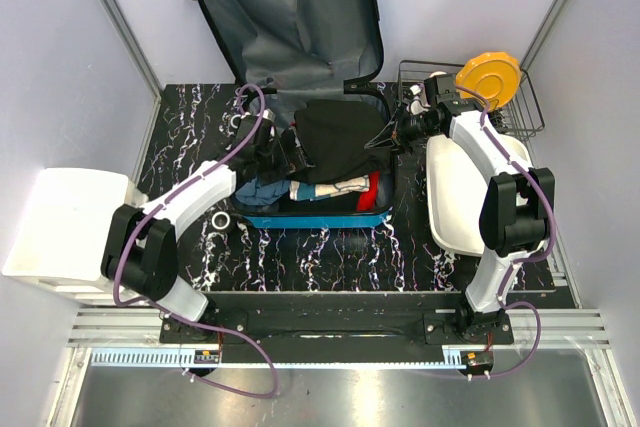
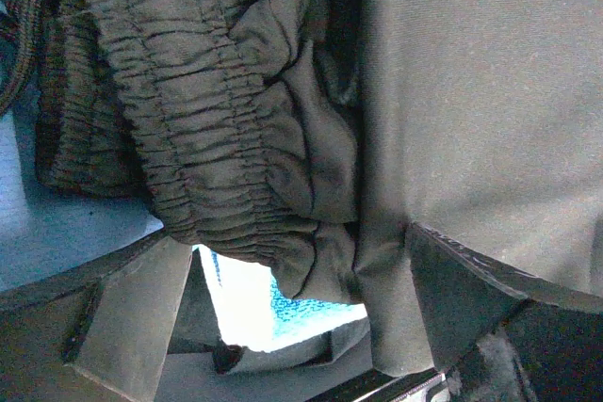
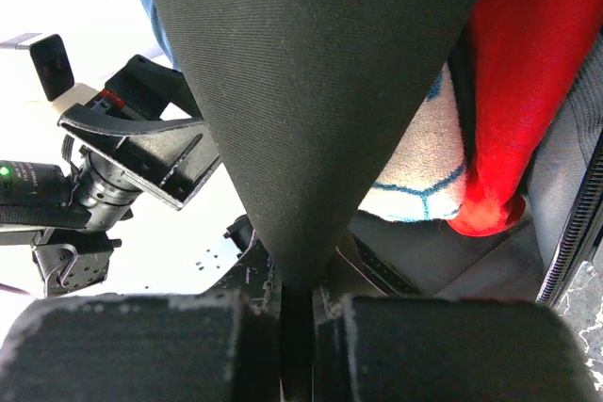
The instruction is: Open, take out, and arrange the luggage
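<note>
The right gripper [image 3: 297, 327] is clamped on a fold of a black garment [image 3: 311, 91]. The right wrist view shows its two pads [image 3: 141, 345] pressed together with only the thin cloth between them. Above the pads the cloth widens. Just beside it, this view also shows a red cloth [image 3: 528, 91] and a cream piece with blue lines [image 3: 424, 171]. The left gripper [image 3: 132, 152] is on the left side of the garment.

The left gripper has its fingers [image 2: 122, 317] wide apart. Its own camera shows what the others do not: a gathered elastic waistband [image 2: 188, 120] of dark cloth in front of the open jaws. Whether it touches them I cannot tell.

Only the top view shows the whole suitcase [image 1: 310, 219]. It lies open in the middle of the table [image 1: 190, 117], the lid standing against the back wall and the base full of clothes. The two grippers are at the left and right edges of the black garment. A wire basket [image 1: 520, 112] with a yellow disc [image 1: 488, 75] stands beside the right arm, and white bins [image 1: 60, 227] are at both sides.
</note>
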Robot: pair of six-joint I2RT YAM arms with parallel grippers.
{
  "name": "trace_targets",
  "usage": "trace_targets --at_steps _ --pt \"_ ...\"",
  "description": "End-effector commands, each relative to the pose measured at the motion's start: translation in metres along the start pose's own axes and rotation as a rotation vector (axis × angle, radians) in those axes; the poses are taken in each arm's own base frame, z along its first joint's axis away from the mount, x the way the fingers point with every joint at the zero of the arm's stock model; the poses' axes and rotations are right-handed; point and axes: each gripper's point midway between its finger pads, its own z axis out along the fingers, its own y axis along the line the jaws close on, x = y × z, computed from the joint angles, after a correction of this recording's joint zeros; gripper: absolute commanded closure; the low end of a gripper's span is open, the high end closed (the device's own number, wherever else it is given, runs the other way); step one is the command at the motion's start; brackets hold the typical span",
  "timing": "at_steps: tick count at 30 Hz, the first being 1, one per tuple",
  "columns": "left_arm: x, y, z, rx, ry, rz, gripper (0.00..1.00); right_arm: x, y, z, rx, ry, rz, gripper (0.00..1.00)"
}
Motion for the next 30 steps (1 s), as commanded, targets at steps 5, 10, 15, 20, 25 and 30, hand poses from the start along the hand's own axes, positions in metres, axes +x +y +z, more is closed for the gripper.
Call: trace_targets --at_steps 5,10,15,20,25,30 --pt "0.004 -0.014 0.012 0.027 0.029 -0.007 0.01 -0.016 0.021 -0.015 -0.028 -0.071 -0.068 1.0" --pt "-0.006 -0.022 0.011 0.067 -0.017 -0.013 0.36 -0.016 0.021 -0.016 -0.024 -0.074 -0.077 1.0" --pt "-0.041 -0.055 -0.018 0.178 -0.152 0.088 0.76 -0.016 0.027 -0.021 -0.03 -0.086 -0.104 1.0" --pt "-0.049 -0.071 -0.033 0.206 -0.173 0.169 0.98 -0.018 0.031 -0.024 -0.033 -0.097 -0.125 1.0" --pt "-0.057 -0.098 -0.059 0.252 -0.233 0.3 1.0 -0.022 0.058 -0.042 -0.069 -0.149 -0.24 1.0" --pt "-0.067 -0.146 -0.089 0.356 -0.3 0.439 1.0 -0.02 0.081 -0.067 -0.071 -0.212 -0.343 1.0"
